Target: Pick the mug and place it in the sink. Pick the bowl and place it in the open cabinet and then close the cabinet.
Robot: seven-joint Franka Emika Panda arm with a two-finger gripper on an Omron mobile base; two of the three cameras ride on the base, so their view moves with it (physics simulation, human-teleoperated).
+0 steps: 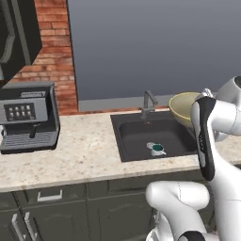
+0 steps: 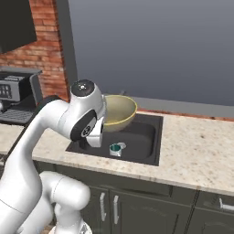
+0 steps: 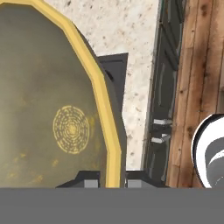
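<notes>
The mug [image 1: 156, 149] lies in the sink [image 1: 136, 136], near the drain, so the first step looks done. The second is in hand: the end effector [image 3: 111, 179] is clenched on the rim of the bowl [image 2: 118, 110], a finger on either side of the wall as the hand view shows, and the bowl hangs lifted and tilted above the sink's right-hand part, clear of the worktop [image 1: 84, 155].

Next, I judge, the bowl must be carried to the open cabinet, which none of the views plainly shows; the base may need to drive first. The grip is on a thin rim, so the bowl could swing or slip on a wide move.

The worktop is pale speckled stone over dark cupboards. A coffee machine [image 1: 28, 117] stands toward its left end, before a brick wall [image 1: 54, 61]; a grey wall rises behind the sink, and the floor [image 3: 201, 65] is wood.
</notes>
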